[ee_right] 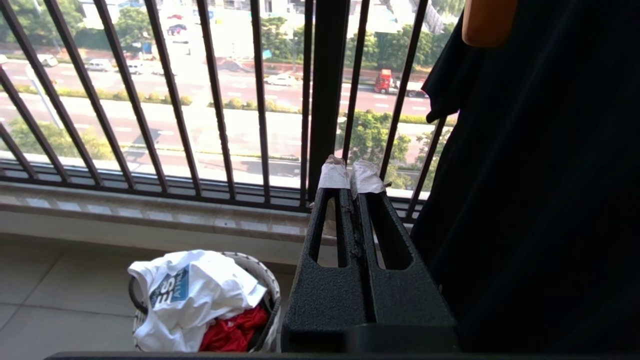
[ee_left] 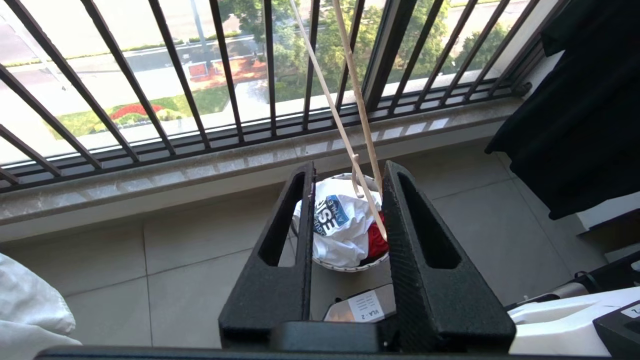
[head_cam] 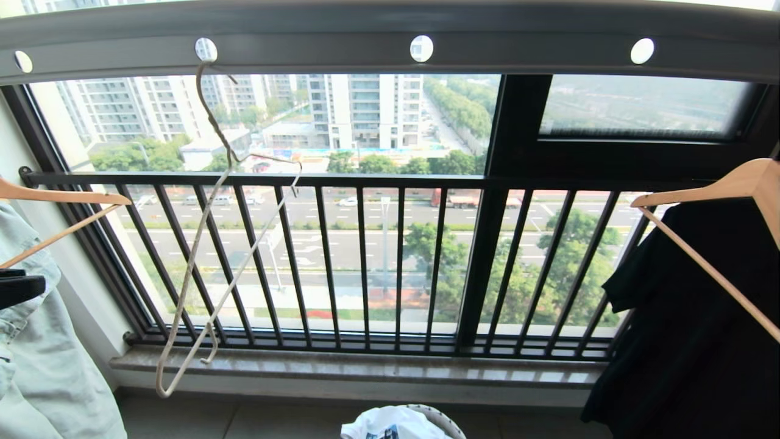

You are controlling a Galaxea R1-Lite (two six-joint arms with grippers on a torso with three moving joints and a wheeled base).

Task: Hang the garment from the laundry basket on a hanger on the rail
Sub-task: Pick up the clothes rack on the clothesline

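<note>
This is the enclosed laundry balcony of a high-rise flat. A wide grey drying rail (head_cam: 390, 42) pierced with round holes runs overhead, and from one hole hangs a thin cream wire hanger (head_cam: 207, 244), tilted. Thick wooden hangers (head_cam: 713, 207) at both sides carry clothes: a black garment (head_cam: 682, 341) on the right and what looks like pale denim (head_cam: 42, 360) on the left, only partly in view. A black railing of vertical bars (head_cam: 365, 262) guards a full-height window above a stone sill (head_cam: 359, 366), with tower blocks, a road and trees far below. On the tiled floor (ee_left: 175, 270) stands a small woven laundry basket (ee_right: 260, 280) holding a white T-shirt (ee_right: 195, 290) and a red cloth (ee_right: 235, 330).
</note>
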